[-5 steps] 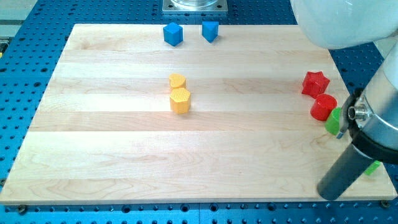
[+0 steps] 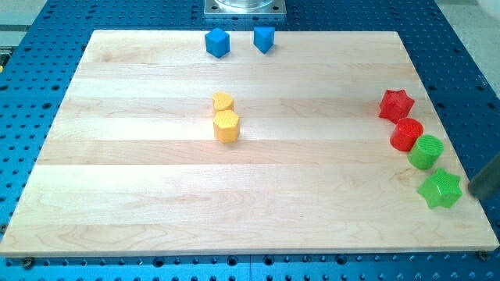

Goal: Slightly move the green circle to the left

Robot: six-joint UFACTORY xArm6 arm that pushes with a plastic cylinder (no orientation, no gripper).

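The green circle (image 2: 426, 151) stands near the board's right edge, touching the red circle (image 2: 406, 134) at its upper left. The green star (image 2: 440, 189) lies just below it. Only the end of my dark rod shows at the view's right edge; my tip (image 2: 473, 186) is just right of the green star and below-right of the green circle, touching neither.
A red star (image 2: 396, 104) lies above the red circle. Two yellow blocks (image 2: 223, 102) (image 2: 226, 126) touch near the board's middle. A blue cube and a blue triangle sit at the top edge. The wooden board (image 2: 141, 195) rests on a blue perforated table.
The arm has drawn away to the right, out of most of the view. The green circle and green star, hidden before behind the rod, now show in full.
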